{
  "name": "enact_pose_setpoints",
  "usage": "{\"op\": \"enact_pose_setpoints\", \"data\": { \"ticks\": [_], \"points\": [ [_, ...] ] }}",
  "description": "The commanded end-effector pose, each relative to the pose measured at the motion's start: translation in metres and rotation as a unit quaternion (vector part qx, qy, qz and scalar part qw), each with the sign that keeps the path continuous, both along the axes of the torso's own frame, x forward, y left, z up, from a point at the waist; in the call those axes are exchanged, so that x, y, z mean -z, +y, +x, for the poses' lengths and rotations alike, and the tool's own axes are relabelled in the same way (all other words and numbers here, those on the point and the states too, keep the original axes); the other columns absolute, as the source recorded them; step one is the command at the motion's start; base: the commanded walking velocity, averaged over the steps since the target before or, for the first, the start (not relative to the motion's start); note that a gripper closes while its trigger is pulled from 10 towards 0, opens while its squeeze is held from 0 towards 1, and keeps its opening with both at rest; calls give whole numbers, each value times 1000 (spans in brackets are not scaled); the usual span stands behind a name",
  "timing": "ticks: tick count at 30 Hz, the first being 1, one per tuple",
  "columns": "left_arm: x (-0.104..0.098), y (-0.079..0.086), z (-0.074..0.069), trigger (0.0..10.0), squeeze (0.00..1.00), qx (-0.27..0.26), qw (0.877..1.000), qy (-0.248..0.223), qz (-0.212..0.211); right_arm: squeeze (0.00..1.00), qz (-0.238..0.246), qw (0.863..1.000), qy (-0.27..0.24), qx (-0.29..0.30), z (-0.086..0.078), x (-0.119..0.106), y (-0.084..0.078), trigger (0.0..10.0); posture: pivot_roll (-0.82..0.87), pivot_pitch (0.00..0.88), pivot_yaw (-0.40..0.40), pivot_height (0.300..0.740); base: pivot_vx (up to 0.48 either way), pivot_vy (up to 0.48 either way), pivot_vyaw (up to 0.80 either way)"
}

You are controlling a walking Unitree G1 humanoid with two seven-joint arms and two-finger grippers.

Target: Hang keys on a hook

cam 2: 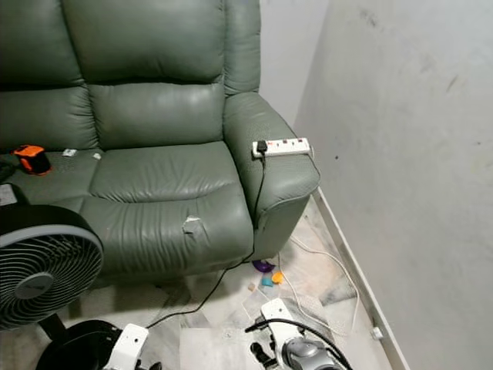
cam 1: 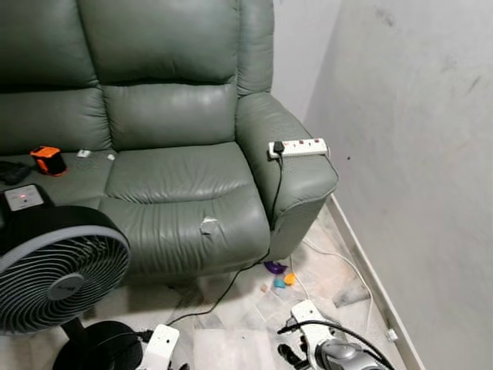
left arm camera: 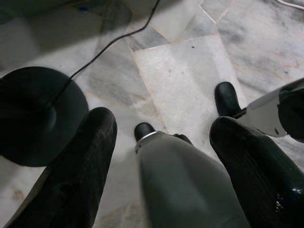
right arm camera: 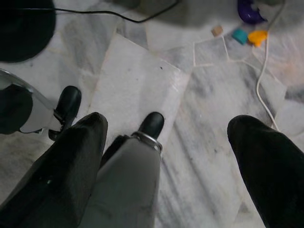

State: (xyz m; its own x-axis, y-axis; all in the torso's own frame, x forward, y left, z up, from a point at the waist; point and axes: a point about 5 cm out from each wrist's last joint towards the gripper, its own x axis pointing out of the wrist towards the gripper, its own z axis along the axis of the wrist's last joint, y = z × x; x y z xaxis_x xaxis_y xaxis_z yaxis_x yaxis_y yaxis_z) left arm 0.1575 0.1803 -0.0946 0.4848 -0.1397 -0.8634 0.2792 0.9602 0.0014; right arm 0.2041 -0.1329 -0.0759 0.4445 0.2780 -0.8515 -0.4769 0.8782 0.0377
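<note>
Keys, hook indiscernible; both tools hang spread over marble floor (left arm camera: 180,85).

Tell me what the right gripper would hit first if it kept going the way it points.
Probably the marble floor: the right gripper, fingers apart, points down at bare tiles. The robot's own leg sits close beside that line.

We can't make out any readable text here. The white power strip (cam 1: 299,146) on the sofa armrest (cam 1: 289,154) has switches and markings but they're too small to read, and the fan (cam 1: 58,266) hub shows no legible brand either.
</note>
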Motion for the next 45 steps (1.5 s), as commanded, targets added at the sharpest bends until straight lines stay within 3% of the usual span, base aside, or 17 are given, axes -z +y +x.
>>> {"op": "enact_pose_setpoints", "data": {
  "ticks": [1, 11, 45],
  "points": [
    [2, -2, -4, 10000, 0, 6, 1000, 7, -3, 0, -5, 1000, 0, 0, 0, 0, -1, 10000, 64, 73, -81, 740, 281, 0, 0],
    [2, -2, -5, 10000, 0, 5, 1000, 9, -3, 0, -12, 1000, 5, -3, -7, 4, -5, 10000, 66, 75, -82, 740, 271, 0, 0],
    [0, 8, -2, 10000, 0, -13, 1000, 2, 5, 0, -19, 1000, 4, -18, -8, 5, -3, 10000, 85, 71, -86, 740, 0, 0, 0]
  ]
}}
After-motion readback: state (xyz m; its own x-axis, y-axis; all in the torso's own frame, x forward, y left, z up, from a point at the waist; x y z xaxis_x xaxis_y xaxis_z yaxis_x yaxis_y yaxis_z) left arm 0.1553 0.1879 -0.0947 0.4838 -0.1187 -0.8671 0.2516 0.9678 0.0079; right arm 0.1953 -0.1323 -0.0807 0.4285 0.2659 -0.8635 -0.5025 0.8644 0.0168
